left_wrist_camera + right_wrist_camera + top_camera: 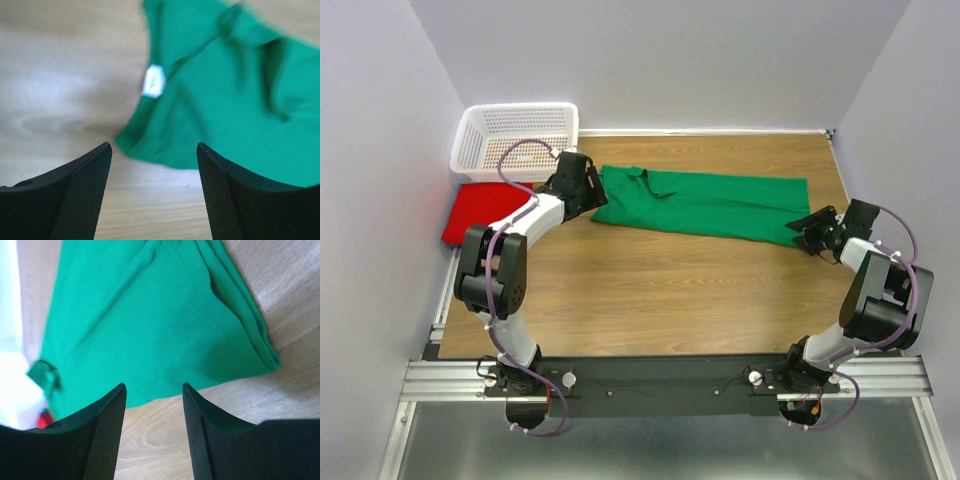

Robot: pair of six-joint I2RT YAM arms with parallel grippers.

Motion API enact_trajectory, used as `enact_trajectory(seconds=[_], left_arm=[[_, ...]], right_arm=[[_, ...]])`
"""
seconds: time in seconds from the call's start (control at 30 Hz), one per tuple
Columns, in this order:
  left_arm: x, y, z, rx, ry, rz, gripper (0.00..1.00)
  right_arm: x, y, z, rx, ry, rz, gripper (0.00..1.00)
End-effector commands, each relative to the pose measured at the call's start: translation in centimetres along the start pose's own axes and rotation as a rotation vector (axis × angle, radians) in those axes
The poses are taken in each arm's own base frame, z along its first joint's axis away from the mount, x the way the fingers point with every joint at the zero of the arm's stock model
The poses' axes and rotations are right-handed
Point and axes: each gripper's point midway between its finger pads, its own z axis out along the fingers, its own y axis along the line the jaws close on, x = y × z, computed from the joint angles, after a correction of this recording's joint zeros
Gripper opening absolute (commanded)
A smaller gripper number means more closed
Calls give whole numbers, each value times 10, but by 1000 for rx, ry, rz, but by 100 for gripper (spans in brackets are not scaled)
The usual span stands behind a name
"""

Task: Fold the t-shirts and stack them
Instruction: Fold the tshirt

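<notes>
While the red t-shirt point(478, 208) is lying as a compact patch at the counter's point(650, 290) left edge, just in front of the white basket point(480, 150), the left pincer point(154, 149) is hovering at the collar end of the green t-shirt point(710, 205), fingers apart, nothing between them. The green one is stretching as a long, lengthwise-folded strip across the far half of the counter, with its white label point(153, 81) showing near the neck. The right pincer point(153, 387) is hanging over the hem corner at the strip's right end, fingers likewise apart and gripping nothing.

Risks: either pincer is likely catching only the top layer, since the hem is showing several stacked edges, and that would be pulling the fold open. Uneven lifting at the two ends would be skewing the strip. A grab too near the edge would be slipping off soft cloth.

Around: the basket is crowding the stacking spot, and the left arm's own forearm is lying between the green shirt and the red one, so it is standing in the way of the stack.
</notes>
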Motion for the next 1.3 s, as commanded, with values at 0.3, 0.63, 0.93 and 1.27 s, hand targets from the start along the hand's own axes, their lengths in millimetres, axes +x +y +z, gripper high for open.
enact_trajectory(seconds=[0.3, 0.63, 0.93, 1.27], left_arm=[[18, -5, 28, 73, 88, -60, 69], [42, 16, 41, 0, 145, -36, 56], [62, 30, 41, -37, 190, -18, 4], [78, 81, 13, -149, 217, -5, 0]], right_arm=[[-29, 2, 9, -171, -103, 130, 52], [-23, -31, 16, -124, -99, 178, 52], [-17, -68, 18, -70, -93, 235, 51], [-18, -105, 11, -5, -108, 332, 46]])
